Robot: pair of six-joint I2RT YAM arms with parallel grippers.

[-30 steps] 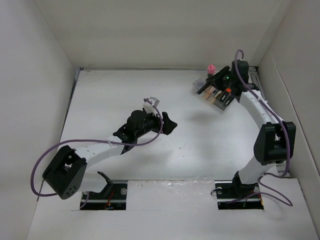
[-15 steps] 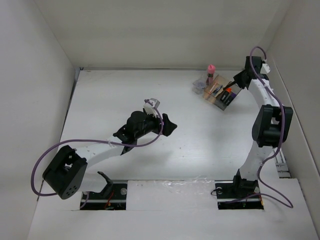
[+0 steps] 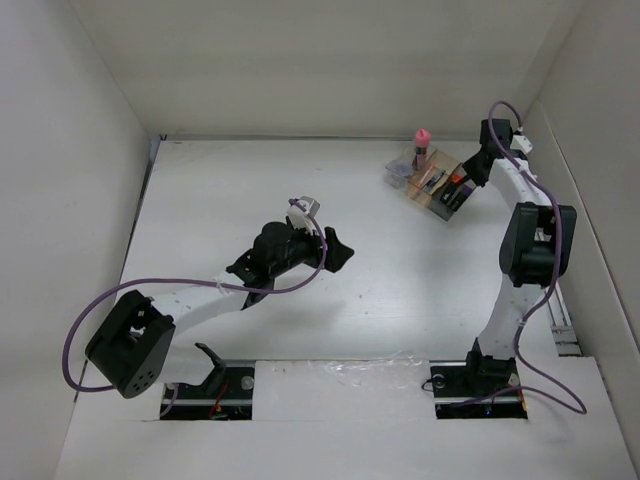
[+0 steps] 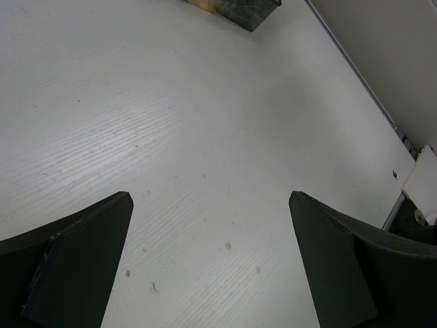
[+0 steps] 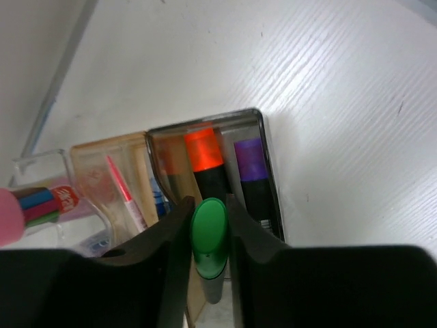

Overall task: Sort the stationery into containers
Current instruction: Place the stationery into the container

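Observation:
The containers, a divided translucent tray (image 3: 432,183), stand at the back right of the table. In the right wrist view, its smoky grey compartment (image 5: 266,157) holds an orange-ended marker (image 5: 203,154) and a purple-ended marker (image 5: 250,154). The tan compartment holds a pink-red pen (image 5: 123,188) and a blue pen (image 5: 158,201). A pink-capped bottle (image 3: 421,140) stands in the clear end. My right gripper (image 5: 209,212) hangs just above the grey compartment's near edge, shut on a green-ended marker (image 5: 209,236). My left gripper (image 3: 335,250) is open over bare table, nothing between its fingers (image 4: 82,253).
White walls enclose the table on three sides. The right wall (image 3: 590,150) runs close behind my right arm (image 3: 530,245). A metal strip (image 4: 355,68) lines the table's right edge. A corner of the tray (image 4: 235,8) shows at the top of the left wrist view.
My right arm pulled back from over the tray toward the right wall, folding up, then eased toward the tray's right end with the green marker. The left arm has not moved.

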